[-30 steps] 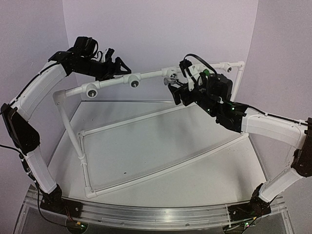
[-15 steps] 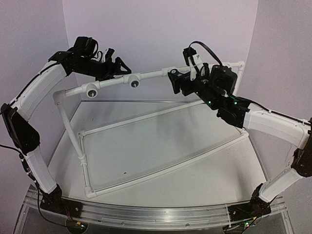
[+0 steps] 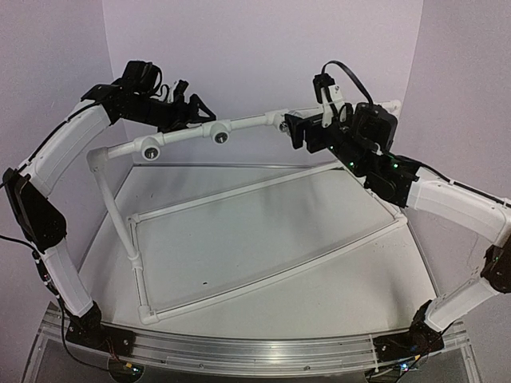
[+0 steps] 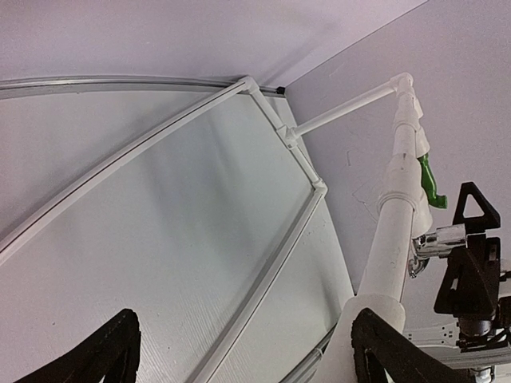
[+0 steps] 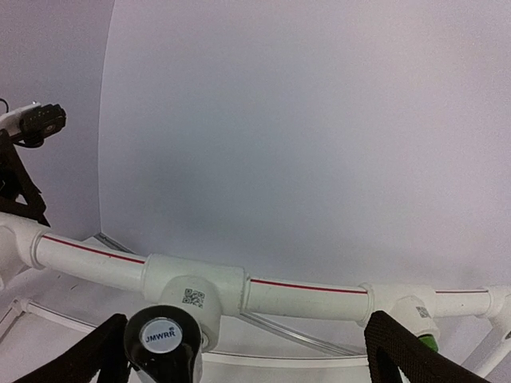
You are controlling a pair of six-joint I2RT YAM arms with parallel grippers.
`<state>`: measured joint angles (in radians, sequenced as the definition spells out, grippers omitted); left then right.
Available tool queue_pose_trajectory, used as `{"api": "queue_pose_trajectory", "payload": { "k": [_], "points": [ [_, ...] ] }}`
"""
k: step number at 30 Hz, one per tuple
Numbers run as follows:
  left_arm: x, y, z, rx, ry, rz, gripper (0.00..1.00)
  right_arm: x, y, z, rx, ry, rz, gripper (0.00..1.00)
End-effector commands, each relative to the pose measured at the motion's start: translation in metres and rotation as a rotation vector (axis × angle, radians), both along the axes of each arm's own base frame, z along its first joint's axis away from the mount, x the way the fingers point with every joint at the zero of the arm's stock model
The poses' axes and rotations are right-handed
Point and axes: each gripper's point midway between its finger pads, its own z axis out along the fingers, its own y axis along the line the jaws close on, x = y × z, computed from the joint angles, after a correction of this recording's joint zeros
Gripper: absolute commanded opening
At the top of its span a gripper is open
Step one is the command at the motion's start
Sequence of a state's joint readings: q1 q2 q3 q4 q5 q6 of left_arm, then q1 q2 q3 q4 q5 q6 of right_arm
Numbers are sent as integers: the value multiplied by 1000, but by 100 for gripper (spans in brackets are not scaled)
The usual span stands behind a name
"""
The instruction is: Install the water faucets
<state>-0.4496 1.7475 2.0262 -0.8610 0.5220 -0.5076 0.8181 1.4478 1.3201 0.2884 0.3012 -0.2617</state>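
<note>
On the worktop [image 3: 263,239] stood a white pipe frame [image 3: 132,231], its top rail [image 3: 247,121] running crosswise in front of the right claw [image 5: 243,343], which gaped wide and held nothing. The left claw [image 3: 192,108], also spread wide, sat farther along the rail. Both taps hung on the rail just ahead of the right claw, the nearer one: the chrome tap [image 5: 164,341] by its left finger, the green tap [image 4: 429,179] by its right.
</note>
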Motion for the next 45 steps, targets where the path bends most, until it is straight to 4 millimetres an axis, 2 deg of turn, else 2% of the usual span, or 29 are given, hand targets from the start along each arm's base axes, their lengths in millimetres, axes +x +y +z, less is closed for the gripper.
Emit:
{"api": "queue_pose_trajectory", "payload": {
  "k": [1, 6, 12, 21, 35, 41, 45],
  "points": [
    [-1, -5, 3, -11, -1, -22, 91, 3, -25, 30, 103, -2, -42, 98],
    [-1, -5, 4, -10, -1, -20, 91, 17, -36, 18, 107, 42, -60, 98],
    [-1, -4, 4, -10, 1, -17, 91, 23, -43, 8, 83, 62, -58, 98],
    [0, -6, 5, -16, 2, -19, 91, 25, -40, -41, -33, 118, -41, 98],
    [-1, -4, 7, -13, 2, -16, 91, 37, -41, -93, -135, 176, -63, 98],
    [-1, -4, 5, -13, 7, -15, 91, 37, -34, -98, -170, 165, -27, 98],
    [-2, -5, 5, -14, 7, -17, 91, 28, -24, -90, -190, 135, 22, 96]
  ]
}}
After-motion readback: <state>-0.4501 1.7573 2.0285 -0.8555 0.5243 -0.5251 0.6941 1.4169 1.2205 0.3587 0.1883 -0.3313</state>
